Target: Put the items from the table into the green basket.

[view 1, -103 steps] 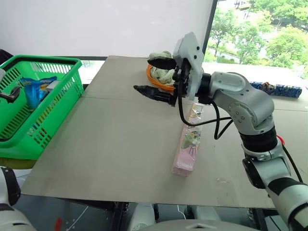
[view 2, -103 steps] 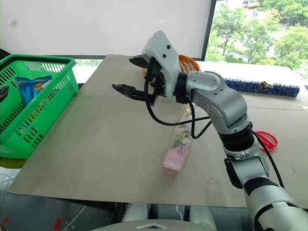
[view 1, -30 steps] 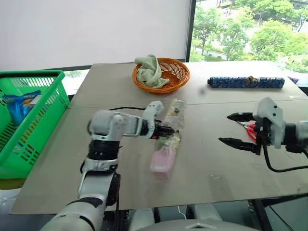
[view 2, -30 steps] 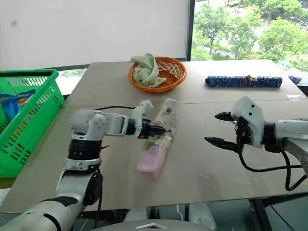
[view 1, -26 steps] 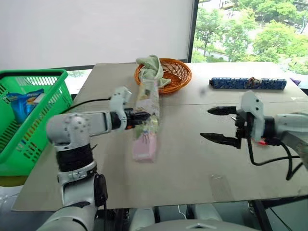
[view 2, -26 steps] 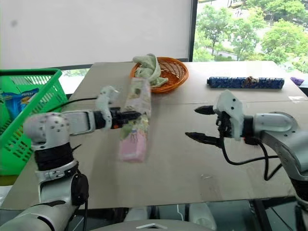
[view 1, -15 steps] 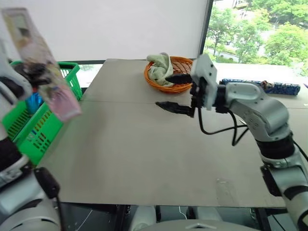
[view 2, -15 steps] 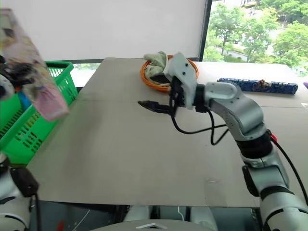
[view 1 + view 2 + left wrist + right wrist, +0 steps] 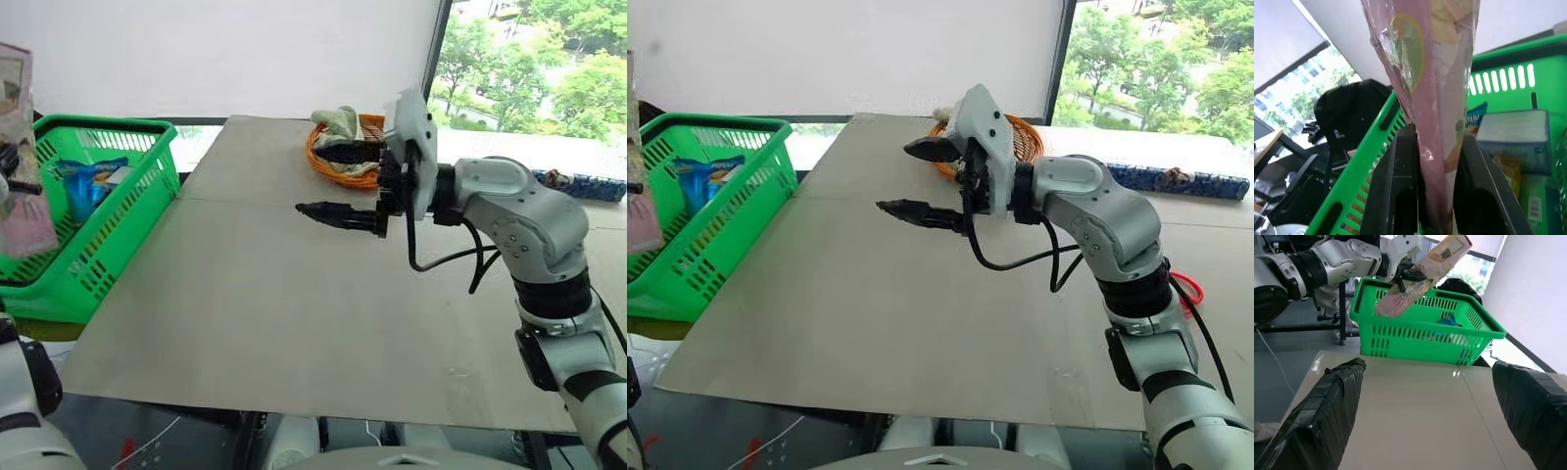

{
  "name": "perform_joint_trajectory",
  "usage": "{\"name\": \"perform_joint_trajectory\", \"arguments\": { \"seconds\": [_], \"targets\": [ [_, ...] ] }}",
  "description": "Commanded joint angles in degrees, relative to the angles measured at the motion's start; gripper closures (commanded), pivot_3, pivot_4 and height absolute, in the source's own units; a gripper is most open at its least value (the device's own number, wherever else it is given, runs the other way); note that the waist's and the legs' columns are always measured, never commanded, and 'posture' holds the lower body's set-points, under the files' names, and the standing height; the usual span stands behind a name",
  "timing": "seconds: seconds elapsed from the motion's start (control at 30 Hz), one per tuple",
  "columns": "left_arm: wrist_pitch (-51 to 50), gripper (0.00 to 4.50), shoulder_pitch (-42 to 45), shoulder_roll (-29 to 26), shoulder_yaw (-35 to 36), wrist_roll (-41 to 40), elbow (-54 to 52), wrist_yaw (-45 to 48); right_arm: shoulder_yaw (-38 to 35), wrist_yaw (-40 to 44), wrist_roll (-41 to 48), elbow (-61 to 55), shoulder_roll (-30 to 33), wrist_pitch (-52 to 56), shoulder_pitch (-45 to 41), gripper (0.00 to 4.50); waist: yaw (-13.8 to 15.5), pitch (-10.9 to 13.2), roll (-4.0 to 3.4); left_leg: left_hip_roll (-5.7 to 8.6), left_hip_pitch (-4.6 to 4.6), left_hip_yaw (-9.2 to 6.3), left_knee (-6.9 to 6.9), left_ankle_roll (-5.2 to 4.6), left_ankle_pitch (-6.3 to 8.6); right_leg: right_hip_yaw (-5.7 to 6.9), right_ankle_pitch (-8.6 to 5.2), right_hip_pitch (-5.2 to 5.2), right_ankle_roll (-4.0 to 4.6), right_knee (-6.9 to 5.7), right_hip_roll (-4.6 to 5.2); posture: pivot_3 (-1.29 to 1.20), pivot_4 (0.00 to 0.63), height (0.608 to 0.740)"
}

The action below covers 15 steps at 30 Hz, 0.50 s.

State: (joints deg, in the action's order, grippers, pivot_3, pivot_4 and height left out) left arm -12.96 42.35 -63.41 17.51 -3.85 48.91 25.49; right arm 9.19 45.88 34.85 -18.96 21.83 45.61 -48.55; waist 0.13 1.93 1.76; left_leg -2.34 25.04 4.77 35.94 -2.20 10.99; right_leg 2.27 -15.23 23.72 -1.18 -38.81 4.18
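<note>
The long pinkish box (image 9: 20,147) hangs tilted over the near left corner of the green basket (image 9: 98,225), at the left edge of the head views. My left gripper (image 9: 1436,142) is shut on the box, one black finger (image 9: 1400,186) pressed against each side. From the right wrist view the box (image 9: 1422,271) shows above the basket's rim (image 9: 1425,316). My right gripper (image 9: 333,183) hovers open over the middle of the table (image 9: 245,294), pointing left with nothing between its fingers. The red-handled scissors (image 9: 1187,291) lie on the table behind my right forearm.
A blue snack bag (image 9: 88,181) and a white packet (image 9: 1513,132) lie inside the green basket. A round orange wicker basket (image 9: 338,166) with a pale green cloth (image 9: 340,119) stands at the table's back. A dark blue patterned roll (image 9: 588,184) lies far right.
My left arm lifted the pinkish box off the table's middle and swung it left over the green basket. My right gripper, still open, moved left over the table centre.
</note>
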Motion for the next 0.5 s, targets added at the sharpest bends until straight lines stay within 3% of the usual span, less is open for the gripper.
{"name": "perform_joint_trajectory", "arguments": {
  "seconds": [0.03, 0.13, 0.17, 0.23, 0.3, 0.4, 0.5],
  "targets": [
    [7.38, 1.83, 2.37, -0.19, 1.17, -0.13, 1.06, -1.95, -2.51, -0.90, 0.95, -2.24, 1.54, 0.71, 0.47, 0.00, -0.87, 0.00, 0.01, -0.01, 0.01, -0.03, 0.00, 0.00, 0.00, 0.03, 0.00, 0.00, 0.00, 0.00, 0.00, -0.05, 0.000, 0.740],
    [10.40, 0.32, 4.27, 1.65, 1.56, -0.51, -1.05, -5.05, -3.76, -1.24, 1.27, -3.03, 3.47, 1.30, 1.71, 0.00, -1.70, -0.03, 0.06, 0.00, 0.03, -0.03, 0.04, -0.01, 0.00, 0.02, 0.01, -0.01, -0.01, 0.00, 0.04, -0.06, 0.000, 0.740],
    [12.57, 0.04, 5.17, 3.19, 2.21, -1.56, -2.86, -5.78, -4.14, -1.73, 1.02, -3.21, 4.08, 1.38, 2.12, 0.00, -1.99, -0.04, 0.06, 0.01, 0.04, -0.03, 0.07, -0.01, 0.00, 0.02, 0.01, -0.01, -0.01, -0.01, 0.06, -0.07, 0.000, 0.740],
    [14.03, 0.04, 6.52, 5.69, 2.73, -3.00, -6.37, -6.68, -4.94, -2.39, 0.64, -3.39, 5.37, 1.38, 2.87, 0.00, -2.38, -0.04, 0.06, 0.04, 0.04, -0.02, 0.10, -0.02, 0.00, 0.02, 0.02, -0.03, -0.01, -0.03, 0.10, -0.08, 0.000, 0.740],
    [9.26, 0.04, 7.99, 9.33, 2.70, -7.34, -13.28, -3.31, -5.81, -3.40, -0.39, -3.68, 6.89, 0.97, 4.47, 0.00, -2.54, -0.04, 0.07, 0.04, 0.04, -0.01, 0.12, -0.02, 0.00, 0.02, 0.04, -0.04, -0.05, -0.05, 0.10, -0.08, 0.000, 0.740],
    [-8.00, 0.04, 5.56, 19.56, 1.78, -21.42, -33.59, -0.75, -10.02, -8.20, -3.50, -2.05, 8.20, -1.28, 9.55, 0.00, -2.43, -0.08, 0.11, 0.05, 0.05, -0.03, 0.21, -0.05, 0.00, 0.07, 0.11, -0.15, -0.19, -0.04, 0.07, -0.08, 0.000, 0.740],
    [-18.36, 0.04, -2.78, 26.10, -1.81, -28.84, -50.43, 0.41, -13.39, -9.94, -3.94, -1.91, 9.84, -0.85, 14.88, 0.00, -3.23, -0.04, -0.08, 0.08, 0.04, 0.12, 0.41, -0.43, -0.09, -0.07, 0.14, -0.28, -0.25, -0.10, -0.02, -0.10, 0.000, 0.740]
  ]
}}
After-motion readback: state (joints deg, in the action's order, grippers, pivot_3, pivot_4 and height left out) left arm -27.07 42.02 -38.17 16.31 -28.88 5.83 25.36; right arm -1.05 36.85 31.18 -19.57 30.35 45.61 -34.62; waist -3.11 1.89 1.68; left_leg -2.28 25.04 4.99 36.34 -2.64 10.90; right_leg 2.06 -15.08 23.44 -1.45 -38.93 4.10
